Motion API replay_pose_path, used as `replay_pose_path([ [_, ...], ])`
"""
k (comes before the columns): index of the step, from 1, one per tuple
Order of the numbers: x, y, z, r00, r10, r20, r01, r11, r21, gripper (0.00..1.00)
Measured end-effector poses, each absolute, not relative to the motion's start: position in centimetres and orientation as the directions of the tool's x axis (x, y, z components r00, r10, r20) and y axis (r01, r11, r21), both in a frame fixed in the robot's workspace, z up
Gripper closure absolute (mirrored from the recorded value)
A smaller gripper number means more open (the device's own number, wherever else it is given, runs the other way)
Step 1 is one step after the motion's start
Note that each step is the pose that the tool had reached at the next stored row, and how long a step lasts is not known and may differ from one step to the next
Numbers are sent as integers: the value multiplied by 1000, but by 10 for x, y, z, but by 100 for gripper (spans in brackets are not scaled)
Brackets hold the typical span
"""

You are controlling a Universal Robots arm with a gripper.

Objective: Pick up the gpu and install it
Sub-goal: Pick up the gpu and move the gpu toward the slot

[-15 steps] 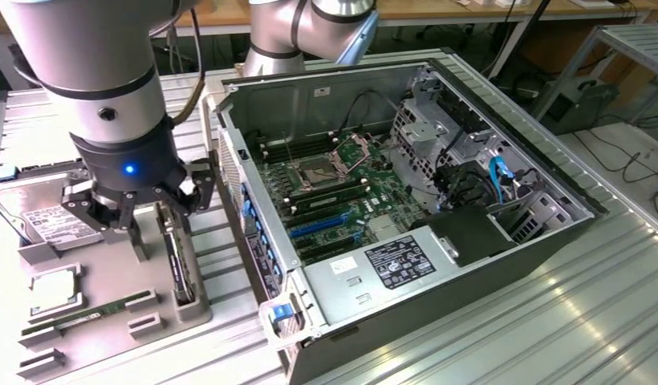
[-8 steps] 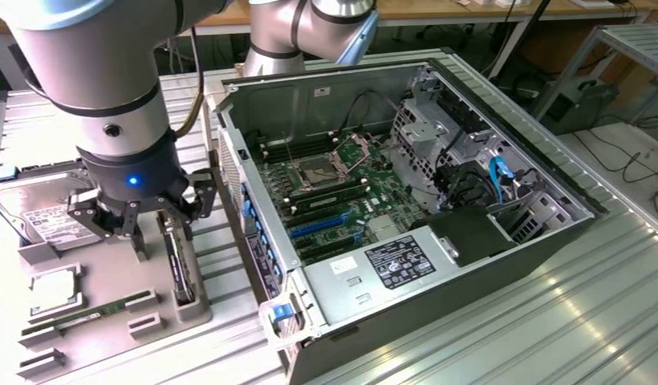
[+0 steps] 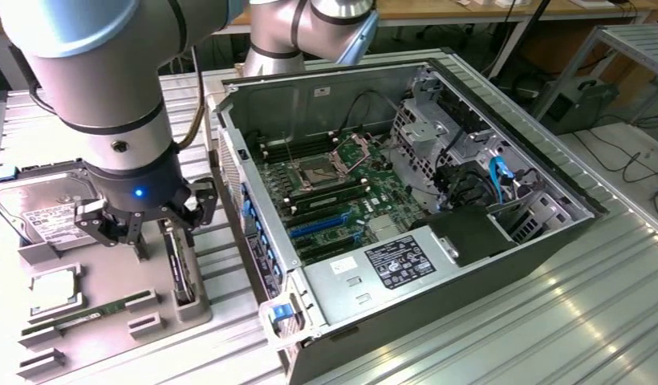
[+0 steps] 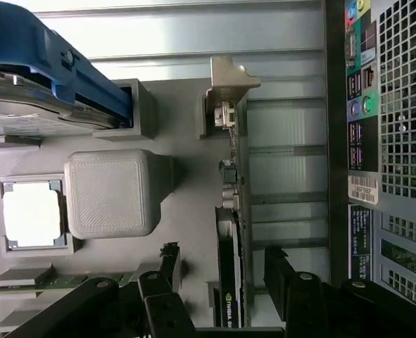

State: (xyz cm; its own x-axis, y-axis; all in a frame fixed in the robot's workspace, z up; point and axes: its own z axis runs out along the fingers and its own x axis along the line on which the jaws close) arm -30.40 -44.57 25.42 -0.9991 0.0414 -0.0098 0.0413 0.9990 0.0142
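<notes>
The gpu (image 3: 180, 271) stands on its edge in a slot of the grey holder tray (image 3: 115, 273), at the exterior view's left beside the open computer case. From the wrist camera, the gpu (image 4: 230, 211) appears edge-on as a thin dark card with its silver bracket (image 4: 229, 81) at one end. My gripper (image 3: 163, 239) hangs just above the card and is open. One of my black fingers (image 4: 169, 259) and the other one (image 4: 276, 271) stand on either side of the card without touching it.
The holder tray also carries a silver hard drive (image 3: 46, 204), a CPU (image 3: 53, 289), a RAM stick (image 3: 83, 314) and a grey block (image 4: 109, 191). The open case (image 3: 543, 241) shows the motherboard (image 3: 340, 192) with blue slots (image 3: 318, 224); its rear panel (image 4: 391, 141) is close to the card.
</notes>
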Motion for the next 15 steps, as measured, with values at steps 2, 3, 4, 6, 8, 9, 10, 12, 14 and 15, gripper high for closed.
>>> replay_pose_path([
  [2, -304, -446, 250, -999, 38, -10, 37, 999, 14, 40],
  [3, -304, -446, 248, -999, 36, -10, 36, 999, 14, 40],
  [4, -304, -446, 246, -999, 34, -10, 34, 999, 14, 40],
  [6, -304, -446, 242, -999, 32, -10, 32, 999, 14, 40],
  [8, -304, -446, 239, -1000, 30, -10, 30, 999, 14, 40],
  [9, -304, -446, 237, -1000, 29, -10, 29, 999, 14, 40],
  [10, -304, -446, 235, -1000, 28, -10, 27, 1000, 14, 40],
  [12, -304, -446, 231, -1000, 25, -10, 25, 1000, 14, 40],
  [14, -304, -446, 228, -1000, 23, -10, 23, 1000, 14, 40],
  [15, -304, -446, 226, -1000, 23, -10, 22, 1000, 14, 40],
])
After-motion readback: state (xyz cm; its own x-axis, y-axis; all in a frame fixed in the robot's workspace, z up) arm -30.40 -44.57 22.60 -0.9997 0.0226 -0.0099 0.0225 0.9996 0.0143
